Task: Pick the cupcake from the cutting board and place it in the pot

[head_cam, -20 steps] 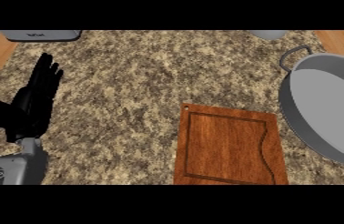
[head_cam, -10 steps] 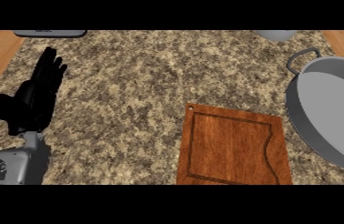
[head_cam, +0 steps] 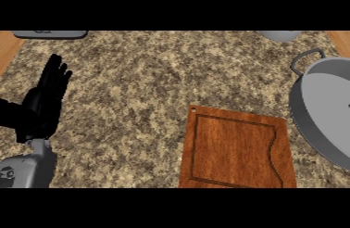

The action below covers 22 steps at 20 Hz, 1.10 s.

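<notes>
At left, left hand (head_cam: pixel 45 101) rests open.

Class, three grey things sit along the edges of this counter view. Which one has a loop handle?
The big grey pot at the right edge, beside the cutting board; its handle arches at its top. The two smaller grey items along the far edge show none.

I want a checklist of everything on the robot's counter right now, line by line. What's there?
Surface: speckled stone counter, with wood showing at the far corners.
Job's things: wooden cutting board at the near middle, nothing seen on it; grey pot at the right edge, handle toward the far side, partly cut off by the view; no cupcake seen anywhere.
Clutter: a grey object at the far left edge and another grey object at the far right, both cut off, cannot tell what they are.
Hands: left hand at the left, open, fingers straight, resting, holding nothing; right hand not in view.
Cables: nothing seen.
Surroundings: nothing seen beyond the counter.
</notes>
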Each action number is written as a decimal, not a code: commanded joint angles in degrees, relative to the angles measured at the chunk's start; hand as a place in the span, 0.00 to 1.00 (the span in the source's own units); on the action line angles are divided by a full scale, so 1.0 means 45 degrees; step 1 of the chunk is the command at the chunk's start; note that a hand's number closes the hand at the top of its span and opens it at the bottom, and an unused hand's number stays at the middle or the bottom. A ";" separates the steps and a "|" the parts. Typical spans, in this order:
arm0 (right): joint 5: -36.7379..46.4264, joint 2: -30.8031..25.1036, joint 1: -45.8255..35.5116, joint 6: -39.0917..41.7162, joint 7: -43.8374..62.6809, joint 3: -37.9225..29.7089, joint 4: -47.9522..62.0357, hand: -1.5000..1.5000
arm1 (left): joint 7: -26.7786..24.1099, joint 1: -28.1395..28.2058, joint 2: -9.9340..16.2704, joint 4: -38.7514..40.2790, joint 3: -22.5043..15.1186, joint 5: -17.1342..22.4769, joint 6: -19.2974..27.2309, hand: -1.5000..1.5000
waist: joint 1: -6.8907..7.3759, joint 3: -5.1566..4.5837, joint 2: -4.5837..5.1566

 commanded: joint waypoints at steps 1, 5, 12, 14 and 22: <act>0.0368 0.0084 -0.1320 0.0194 0.0041 0.0335 0.2888 0.00 | 0.0024 0.0213 -0.0403 -0.0314 -0.0466 -0.0264 0.0158 0.50 | 0.0055 0.0003 0.0006; -0.0388 0.0430 -0.2283 0.1319 -0.1171 0.0438 0.4854 0.00 | 0.0344 -0.0025 0.0198 -0.0363 0.0111 0.0232 -0.0318 0.50 | 0.0113 0.0010 0.0019; -0.3453 0.0112 -0.3453 0.4162 -0.3077 -0.1518 0.6317 0.00 | 0.0259 0.0139 0.0331 -0.0404 0.0410 0.0351 -0.0368 0.50 | 0.0044 0.0016 -0.0005; -0.4089 0.0147 -0.3347 0.4539 -0.3578 -0.2059 0.6904 0.00 | 0.0850 0.0037 0.0430 -0.0719 0.0370 0.0260 -0.0253 0.50 | -0.0010 0.0021 -0.0017; -0.5466 -0.2680 -0.4331 0.7169 -0.3291 -0.3493 0.9658 0.00 | 0.0112 -0.0538 0.0331 0.0475 0.0439 0.0091 -0.0363 0.50 | -0.0107 0.0009 0.0029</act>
